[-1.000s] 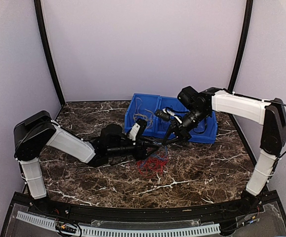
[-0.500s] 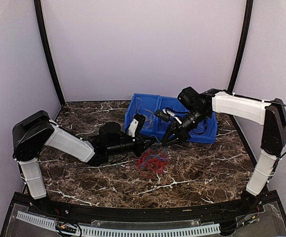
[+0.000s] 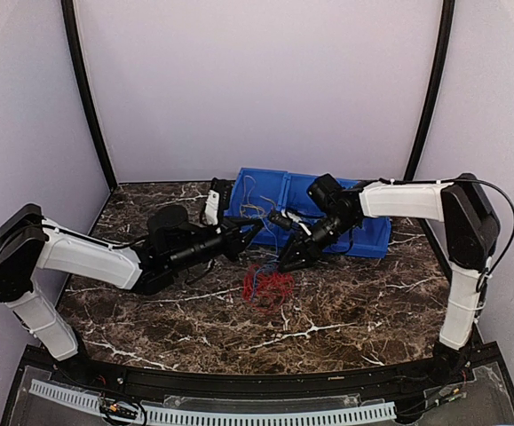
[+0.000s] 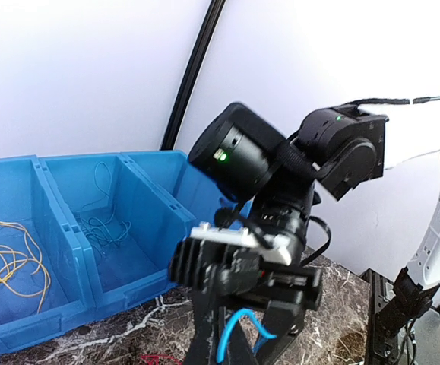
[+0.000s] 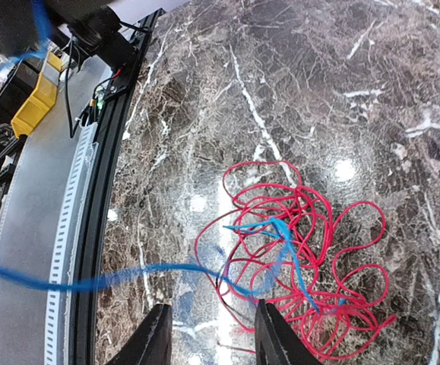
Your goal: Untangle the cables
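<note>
Right gripper [image 5: 208,338] hovers over the cables [image 5: 295,258], 2 fingers [image 5: 155,338] spread, likely lining up on 1 blue strand [image 5: 284,232]; left gripper [image 3: 253,229] near the cables, closed on a blue strand.

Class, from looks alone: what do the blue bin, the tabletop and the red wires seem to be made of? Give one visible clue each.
The blue bin: probably moulded plastic; even colour, smooth, slightly shiny walls.
The tabletop: polished marble or a marble-look laminate; dark brown with white veins and bright reflections.
The red wires: likely plastic-insulated; thin, glossy, lying in loose curls.
</note>
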Motion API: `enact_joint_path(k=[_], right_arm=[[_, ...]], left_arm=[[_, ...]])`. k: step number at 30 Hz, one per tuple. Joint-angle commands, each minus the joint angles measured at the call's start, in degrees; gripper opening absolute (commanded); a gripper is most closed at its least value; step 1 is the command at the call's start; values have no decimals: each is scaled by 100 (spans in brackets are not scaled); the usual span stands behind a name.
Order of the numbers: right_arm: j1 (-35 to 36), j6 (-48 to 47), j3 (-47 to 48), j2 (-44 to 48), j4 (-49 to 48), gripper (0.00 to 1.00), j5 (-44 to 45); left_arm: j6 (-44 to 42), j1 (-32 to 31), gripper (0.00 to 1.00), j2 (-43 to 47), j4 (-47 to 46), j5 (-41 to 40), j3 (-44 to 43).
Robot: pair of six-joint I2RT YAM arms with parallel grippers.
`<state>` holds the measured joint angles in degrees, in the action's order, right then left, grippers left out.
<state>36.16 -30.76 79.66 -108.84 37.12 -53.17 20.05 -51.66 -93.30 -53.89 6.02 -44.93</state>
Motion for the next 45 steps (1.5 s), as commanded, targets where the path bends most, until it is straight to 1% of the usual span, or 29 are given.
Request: enact_joint_path(k=[1,3,5,8,13,16,18,20,24,33,35,37,40,43,45], right_arm=[[142,230,-30,-437,-527,37,-273],[152,323,-9,-593,-661,27,-310],[152,350,2,-755,-663,20,-374],[163,387,-192,-824,-734,14,-461],[163,494,-596,-719,-962,7,-527],[163,496,-681,-677,-991,4,-527],[163,501,-705,-657,-999,3,-514],[163,497,-706,-656,-995,2,-507],[163,526,-705,-654,-995,0,-459],[163,469,-775,-447,-956,0,-200],[163,370,-731,-289,-860,3,-242],[163,331,-636,36,-884,13,-79],[163,320,-480,421,-1057,32,549],[161,240,-263,500,-1131,44,1003],[163,117,-172,449,-1200,49,1098]], left_arm=[[97,-28,0,390,40,-245,164],[125,-28,0,488,49,-291,174],[144,-28,0,636,58,-328,162],[67,-28,0,943,205,-378,40],[-453,-28,0,1674,731,-518,-516],[-770,-27,0,2027,1088,-523,-961],[-984,-28,0,2144,1404,-683,-1462],[-1136,-24,0,2220,1644,-697,-1735],[-1248,-27,0,2407,1732,-751,-1977],[-1313,-28,0,2884,1908,-930,-2075],[-1399,-28,0,2933,2032,-1036,-2099],[-1462,-28,0,2923,2178,-1191,-2096],[-1483,-28,0,2869,2347,-1275,-2040],[-1430,-28,0,2790,2360,-1239,-1982],[-1400,-26,0,2744,2350,-1199,-1977]])
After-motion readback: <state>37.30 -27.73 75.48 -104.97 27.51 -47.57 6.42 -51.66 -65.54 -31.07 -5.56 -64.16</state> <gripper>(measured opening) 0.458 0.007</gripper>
